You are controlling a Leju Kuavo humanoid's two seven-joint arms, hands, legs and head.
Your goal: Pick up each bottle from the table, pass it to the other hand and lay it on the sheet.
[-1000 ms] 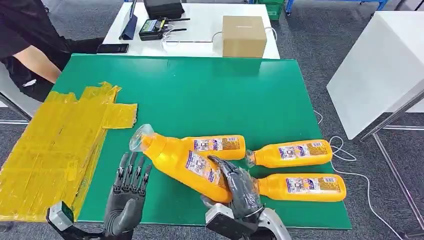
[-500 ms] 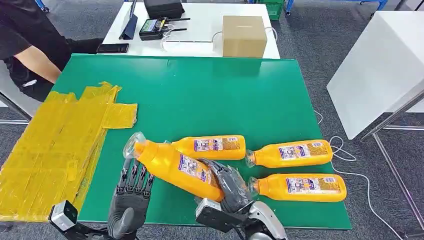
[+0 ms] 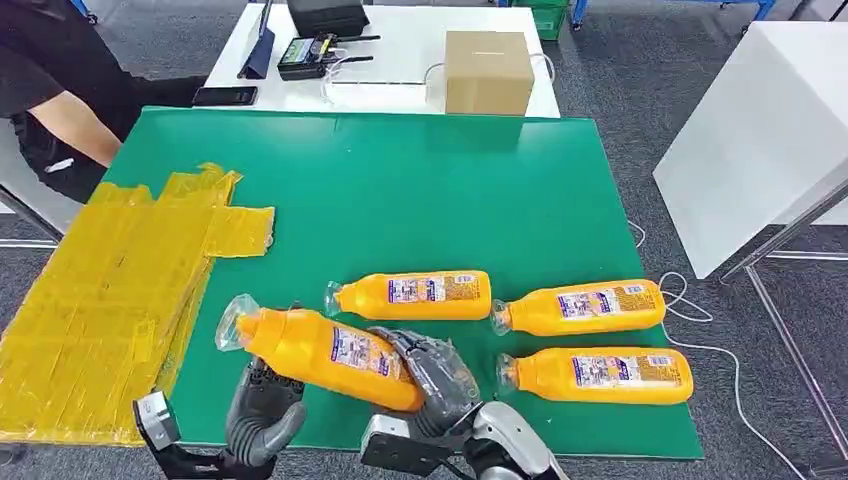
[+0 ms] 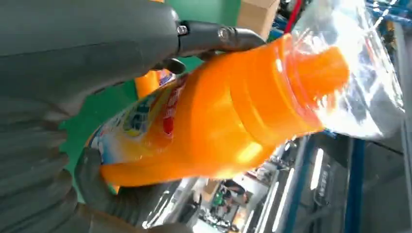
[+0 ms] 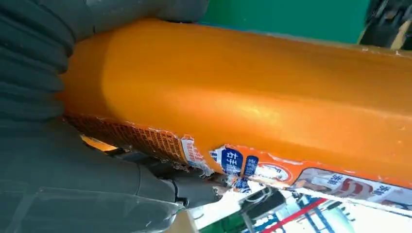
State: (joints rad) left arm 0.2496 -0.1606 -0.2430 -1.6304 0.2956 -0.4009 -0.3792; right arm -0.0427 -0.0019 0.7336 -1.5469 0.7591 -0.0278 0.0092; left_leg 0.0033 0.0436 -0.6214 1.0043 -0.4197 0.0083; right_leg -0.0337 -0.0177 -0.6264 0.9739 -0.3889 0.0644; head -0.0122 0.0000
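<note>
Right hand [image 3: 432, 368] around bottle [image 3: 325, 355] base

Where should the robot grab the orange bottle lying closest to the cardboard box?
Probably around the labelled middle of that bottle, coming straight down from above. It lies flat on the green table with bare table on both long sides, so fingers could wrap its round body. Its plastic-wrapped cap end looks too narrow.

Dark grey hands [image 3: 425, 375], ribbed covers, silver wrists, small screws.
</note>
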